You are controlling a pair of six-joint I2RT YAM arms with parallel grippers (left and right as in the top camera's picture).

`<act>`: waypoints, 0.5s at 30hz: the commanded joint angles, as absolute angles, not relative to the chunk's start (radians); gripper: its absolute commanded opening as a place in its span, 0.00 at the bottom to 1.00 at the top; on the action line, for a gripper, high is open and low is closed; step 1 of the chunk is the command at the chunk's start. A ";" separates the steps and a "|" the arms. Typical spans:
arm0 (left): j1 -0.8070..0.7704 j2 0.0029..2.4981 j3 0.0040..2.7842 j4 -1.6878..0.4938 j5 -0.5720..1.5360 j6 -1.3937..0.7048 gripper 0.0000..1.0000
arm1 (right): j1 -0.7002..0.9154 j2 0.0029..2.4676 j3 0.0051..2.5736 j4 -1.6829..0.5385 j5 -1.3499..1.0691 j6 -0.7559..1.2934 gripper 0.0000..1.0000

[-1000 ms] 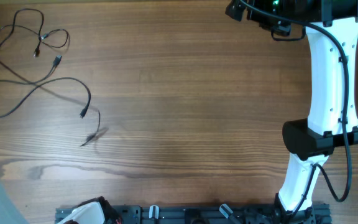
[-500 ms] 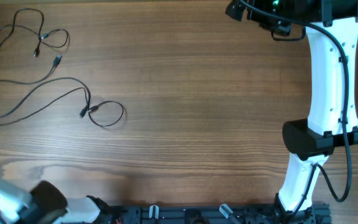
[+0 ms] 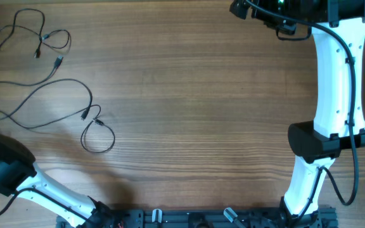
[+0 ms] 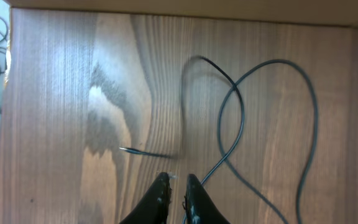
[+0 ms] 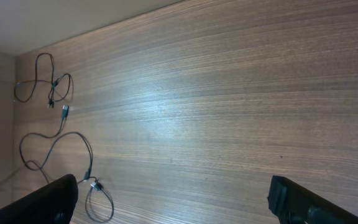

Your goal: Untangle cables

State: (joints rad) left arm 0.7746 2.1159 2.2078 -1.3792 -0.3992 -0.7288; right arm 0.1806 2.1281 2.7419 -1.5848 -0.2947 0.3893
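Observation:
The cables lie at the table's far left. A small looped cable is at the top corner. A long thin black cable snakes in from the left edge to a plug, where a small loop hangs off. The right wrist view shows them too. My left gripper is above the wood with its jaws nearly together and nothing between them. A strand runs just right of its fingers, and a plug tip lies ahead. My right gripper is wide open, empty and high over the table.
The left arm reaches in at the lower left corner. The right arm stands along the right side, with its thick black cable. A rail runs along the front edge. The table's left edge shows in the left wrist view.
The long cable's free end dropped from a lifted position and settled into a small loop lower on the table. The left arm swung down toward the table.

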 commanded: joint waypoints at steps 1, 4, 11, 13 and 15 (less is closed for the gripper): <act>0.784 2.131 2.208 -1.438 -0.418 -0.794 0.13 | 0.187 2.140 2.740 -1.578 -0.307 0.392 1.00; 0.784 2.131 2.208 -1.427 -0.199 -0.749 0.16 | 0.187 2.140 2.740 -1.570 -0.308 0.392 0.99; 0.741 2.131 2.082 -1.318 0.117 -0.434 0.28 | 0.187 2.140 2.740 -1.560 -0.308 0.393 1.00; 0.737 2.131 2.009 -1.272 -0.030 -0.542 0.23 | 0.187 2.140 2.740 -1.567 -0.308 0.392 1.00; 0.744 2.131 1.898 -1.143 -0.117 -0.557 0.27 | 0.187 2.140 2.740 -1.571 -0.308 0.392 1.00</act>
